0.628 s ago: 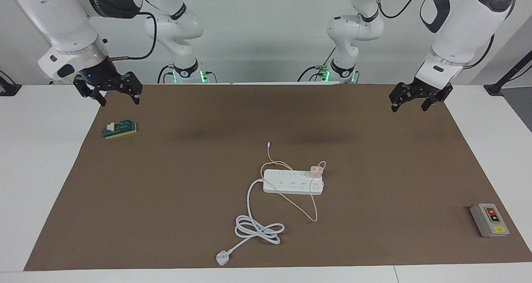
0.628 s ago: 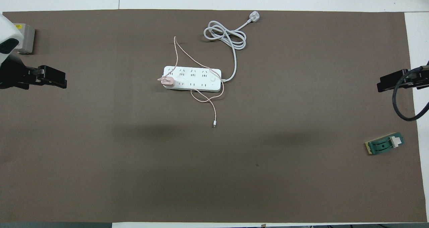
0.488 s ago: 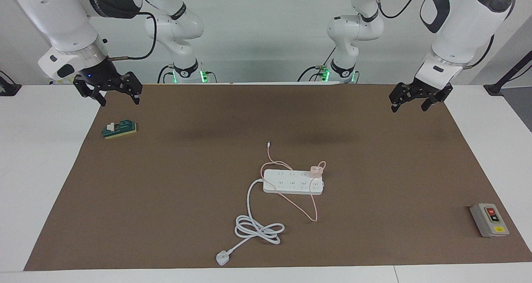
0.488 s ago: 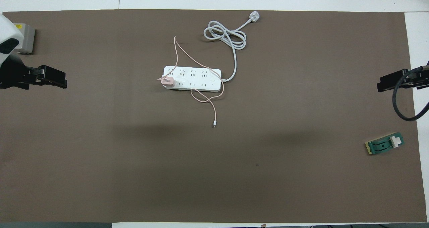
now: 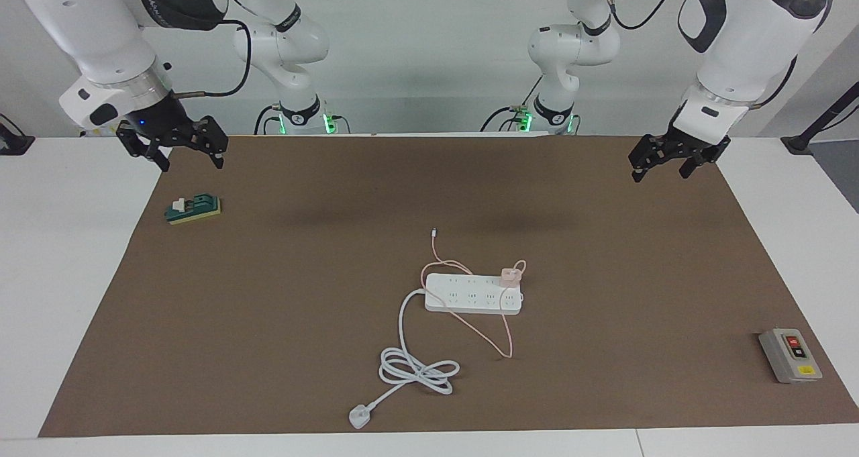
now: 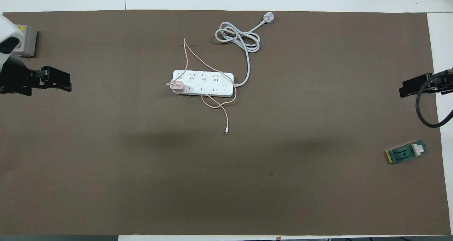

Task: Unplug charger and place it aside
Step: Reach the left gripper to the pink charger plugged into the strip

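The pale pink charger is plugged into the white power strip at the strip's end toward the left arm. Its thin pink cable loops over and around the strip. In the overhead view the charger sits on the strip in the same place. My left gripper is open and empty, up in the air over the mat's edge at the left arm's end. My right gripper is open and empty, over the mat's edge at the right arm's end.
The strip's thick white cord lies coiled farther from the robots, ending in a plug. A grey switch box lies at the left arm's end. A small green block lies under the right gripper's area. A brown mat covers the table.
Both grippers have hardly moved. The charger, cable and power strip have not moved.
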`<state>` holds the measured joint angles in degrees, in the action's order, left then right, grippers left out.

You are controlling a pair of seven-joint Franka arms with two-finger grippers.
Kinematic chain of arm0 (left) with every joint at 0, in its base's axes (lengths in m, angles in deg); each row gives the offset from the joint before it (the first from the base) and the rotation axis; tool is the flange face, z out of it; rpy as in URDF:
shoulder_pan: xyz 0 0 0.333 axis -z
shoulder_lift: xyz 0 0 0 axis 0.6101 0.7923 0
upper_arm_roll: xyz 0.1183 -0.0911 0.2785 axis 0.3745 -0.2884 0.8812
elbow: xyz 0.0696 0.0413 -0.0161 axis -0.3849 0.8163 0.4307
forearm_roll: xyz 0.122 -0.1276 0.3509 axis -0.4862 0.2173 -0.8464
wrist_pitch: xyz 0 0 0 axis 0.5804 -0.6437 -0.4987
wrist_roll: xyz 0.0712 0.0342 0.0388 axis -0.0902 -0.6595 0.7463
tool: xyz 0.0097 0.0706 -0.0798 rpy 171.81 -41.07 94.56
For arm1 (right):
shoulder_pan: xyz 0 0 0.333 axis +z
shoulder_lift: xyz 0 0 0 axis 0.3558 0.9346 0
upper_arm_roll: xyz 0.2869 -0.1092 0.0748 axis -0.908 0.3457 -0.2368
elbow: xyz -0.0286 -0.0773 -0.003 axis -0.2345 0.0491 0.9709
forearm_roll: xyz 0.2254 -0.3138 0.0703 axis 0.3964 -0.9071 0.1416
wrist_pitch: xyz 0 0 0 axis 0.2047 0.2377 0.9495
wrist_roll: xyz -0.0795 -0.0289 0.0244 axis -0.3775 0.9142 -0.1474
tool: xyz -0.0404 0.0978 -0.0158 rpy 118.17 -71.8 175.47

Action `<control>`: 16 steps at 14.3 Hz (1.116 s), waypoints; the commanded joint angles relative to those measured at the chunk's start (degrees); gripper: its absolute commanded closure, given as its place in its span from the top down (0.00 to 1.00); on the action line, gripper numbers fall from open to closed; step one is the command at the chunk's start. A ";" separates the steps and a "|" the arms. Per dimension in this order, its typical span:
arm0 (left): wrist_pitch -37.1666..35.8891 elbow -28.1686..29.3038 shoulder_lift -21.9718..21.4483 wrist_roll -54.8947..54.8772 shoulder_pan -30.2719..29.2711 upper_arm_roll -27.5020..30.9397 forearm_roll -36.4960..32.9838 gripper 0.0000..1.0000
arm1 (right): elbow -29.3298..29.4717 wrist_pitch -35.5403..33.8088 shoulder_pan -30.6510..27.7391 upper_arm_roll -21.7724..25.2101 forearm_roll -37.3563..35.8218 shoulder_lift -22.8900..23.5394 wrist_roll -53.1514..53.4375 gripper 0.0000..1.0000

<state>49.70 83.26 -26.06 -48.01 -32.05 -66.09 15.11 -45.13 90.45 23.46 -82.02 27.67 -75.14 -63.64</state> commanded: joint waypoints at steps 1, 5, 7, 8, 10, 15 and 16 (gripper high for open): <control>-0.35 -1.37 1.02 15.62 2.70 0.50 0.47 1.00 | -1.27 1.54 -0.51 -2.21 0.97 -0.99 -1.33 1.00; -0.44 -6.12 5.06 42.71 3.50 0.33 4.40 1.00 | -1.61 -0.12 -0.51 -3.71 6.22 -1.34 4.08 1.00; 0.35 -8.13 7.69 55.36 3.68 0.24 4.95 1.00 | -1.97 -3.71 -0.51 -5.28 8.79 -1.69 21.70 1.00; 0.35 -9.97 9.70 59.60 4.90 0.33 4.69 1.00 | -2.14 -3.64 -0.42 -6.95 8.98 -1.61 28.57 1.00; 0.27 -13.40 13.92 68.12 5.87 0.50 4.43 1.00 | -3.72 -3.38 -0.42 -9.59 9.67 -1.43 37.56 1.00; 1.14 -14.56 17.53 83.50 6.84 0.33 4.16 1.00 | -8.64 -1.36 -0.34 -9.69 21.37 0.50 49.01 1.00; 1.67 -14.65 18.68 87.37 7.45 0.50 4.16 1.00 | -8.91 -0.05 -0.34 -9.87 22.59 1.03 51.90 1.00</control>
<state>50.78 70.72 -10.09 32.59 -26.11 -66.31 19.40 -52.23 88.21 23.54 -91.30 47.74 -73.61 -15.96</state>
